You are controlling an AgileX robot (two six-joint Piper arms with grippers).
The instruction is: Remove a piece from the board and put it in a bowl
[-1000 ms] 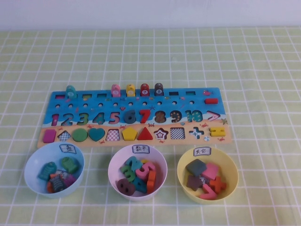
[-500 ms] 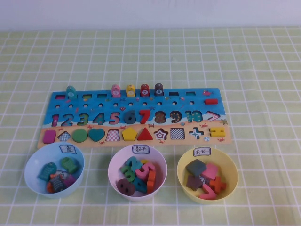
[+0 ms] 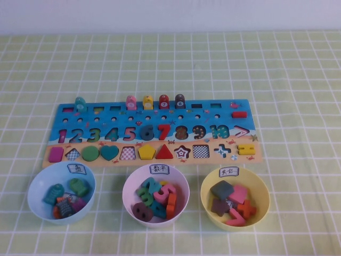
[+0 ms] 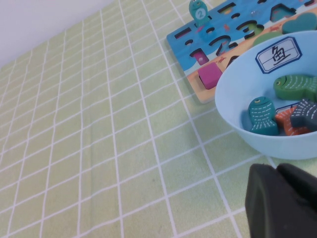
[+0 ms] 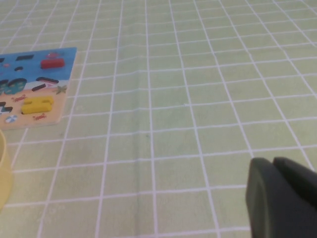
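Observation:
The board (image 3: 154, 114) lies across the middle of the table with coloured numerals, shape pieces and ringed pegs. The pale pink bowl (image 3: 126, 193) stands in front of its middle and holds several numerals. The dark maroon 8 (image 3: 143, 211) with two holes lies in this bowl at its near left. The board's 8 place (image 3: 181, 132) looks dull brown. Neither arm shows in the high view. My left gripper (image 4: 277, 169) is shut and empty over the cloth beside the light blue bowl (image 4: 233, 94). My right gripper (image 5: 272, 160) is shut and empty over bare cloth right of the board (image 5: 29, 74).
The light blue bowl (image 3: 33, 186) with fish pieces stands front left. The yellow bowl (image 3: 264, 205) with shape and sign pieces stands front right. A green checked cloth (image 3: 298, 80) covers the table, and a white wall runs along the back.

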